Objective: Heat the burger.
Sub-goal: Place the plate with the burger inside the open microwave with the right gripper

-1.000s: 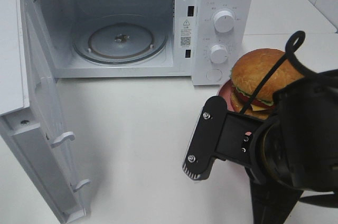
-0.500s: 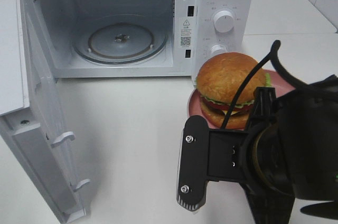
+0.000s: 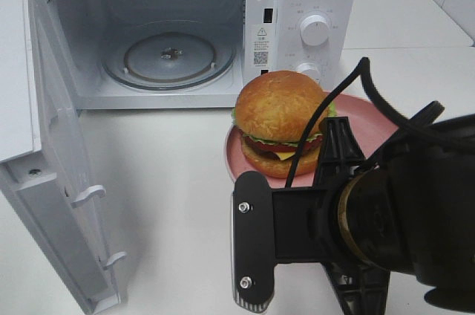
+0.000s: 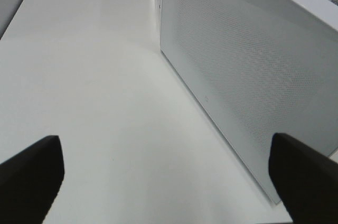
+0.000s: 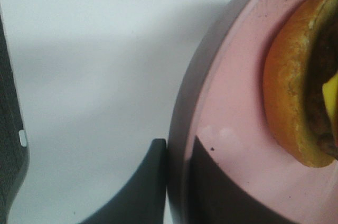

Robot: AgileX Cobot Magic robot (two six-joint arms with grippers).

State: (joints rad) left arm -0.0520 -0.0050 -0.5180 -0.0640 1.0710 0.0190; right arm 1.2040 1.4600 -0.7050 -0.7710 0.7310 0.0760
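Note:
The burger (image 3: 278, 120), with a golden bun, lettuce, tomato and cheese, sits on a round pink plate (image 3: 367, 122) in front of the microwave's control panel. My right gripper (image 5: 177, 150) is shut on the plate's rim, one finger under it and one on top, beside the burger's bottom bun (image 5: 296, 92). In the exterior high view one black finger (image 3: 335, 140) of that gripper shows just right of the burger. My left gripper (image 4: 169, 182) stands open over bare table, with nothing between its fingertips (image 4: 29, 176).
The white microwave (image 3: 312, 3) stands at the back with its door (image 3: 52, 181) swung open to the left and its glass turntable (image 3: 169, 56) bare. A white perforated microwave panel (image 4: 248, 71) runs beside my left gripper. The right arm's bulk fills the front right.
My right arm has carried the plate and burger leftward, from beside the microwave's knobs to the right edge of the oven opening. The left gripper stays open.

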